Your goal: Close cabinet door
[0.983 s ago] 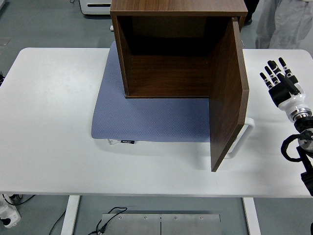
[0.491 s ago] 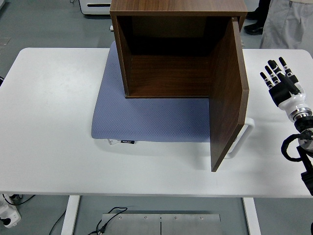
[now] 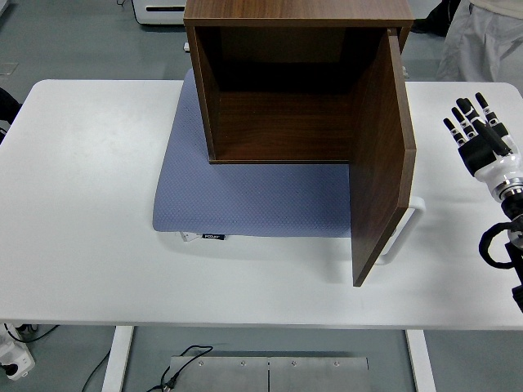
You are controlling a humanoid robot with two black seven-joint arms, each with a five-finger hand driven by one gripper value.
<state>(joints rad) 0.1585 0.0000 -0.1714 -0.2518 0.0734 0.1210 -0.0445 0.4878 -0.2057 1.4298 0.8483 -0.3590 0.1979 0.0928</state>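
A dark brown wooden cabinet (image 3: 278,82) stands on a blue-grey mat (image 3: 245,192) at the back middle of the white table. Its inside is empty. Its door (image 3: 380,163) is hinged on the right and swung wide open, pointing toward the near edge. A white handle (image 3: 409,220) sits on the door's outer face. My right hand (image 3: 478,135) is to the right of the door, apart from it, fingers spread and holding nothing. The left arm is out of view.
The white table (image 3: 82,204) extends left and in front of the mat. A person's legs (image 3: 482,37) show at the top right behind the table. Cables and a metal plate (image 3: 270,371) lie on the floor below the near edge.
My right hand has shifted a little to the right, away from the door. The person at the top right has moved. The cabinet and door have not moved.
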